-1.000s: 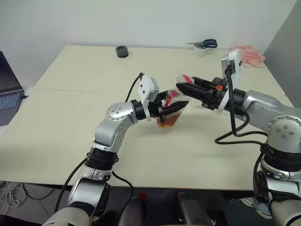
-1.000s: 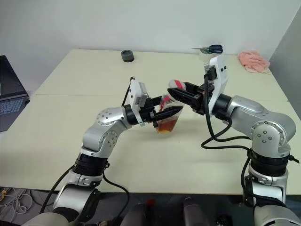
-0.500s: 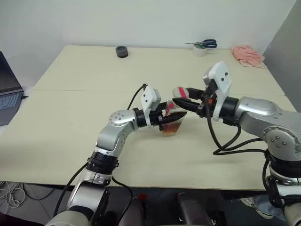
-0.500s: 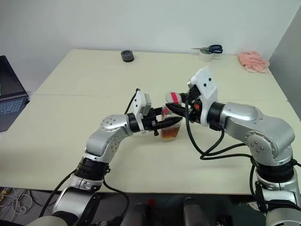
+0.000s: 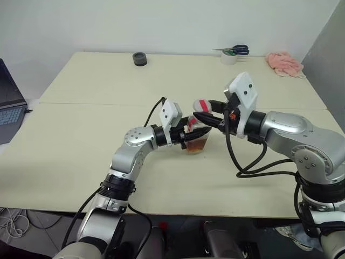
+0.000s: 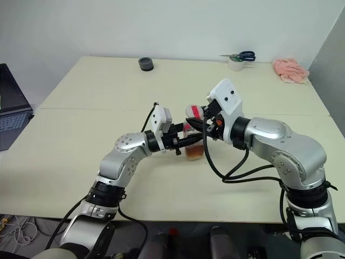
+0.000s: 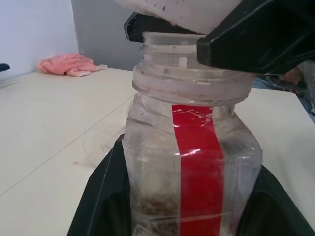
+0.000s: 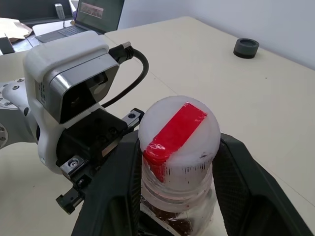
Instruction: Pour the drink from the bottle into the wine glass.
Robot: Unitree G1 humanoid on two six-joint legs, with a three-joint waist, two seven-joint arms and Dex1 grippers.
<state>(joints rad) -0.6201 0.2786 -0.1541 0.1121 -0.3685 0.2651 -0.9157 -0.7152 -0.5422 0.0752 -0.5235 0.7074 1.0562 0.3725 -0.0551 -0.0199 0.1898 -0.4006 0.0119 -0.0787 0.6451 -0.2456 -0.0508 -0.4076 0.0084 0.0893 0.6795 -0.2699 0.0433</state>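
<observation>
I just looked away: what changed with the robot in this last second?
The bottle, tilted before, now stands nearly upright and lower in the left fingers. The right fingers rolled over, following its cap. Both kept their hold; scissors and pink cloth stayed put.

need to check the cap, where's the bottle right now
In the left eye view the bottle stands mid-table, held low by the left gripper, with the right gripper around its cap.

A pale cream table [image 5: 81, 135] made of two joined tops fills the room's middle, a seam running across it. Behind it, at twelve o'clock, rises a plain white wall [image 5: 161, 24]; a grey panel [image 5: 329, 48] stands at two o'clock. Even, soft light falls throughout. White cables [image 5: 11, 221] lie on the floor at eight o'clock.
</observation>
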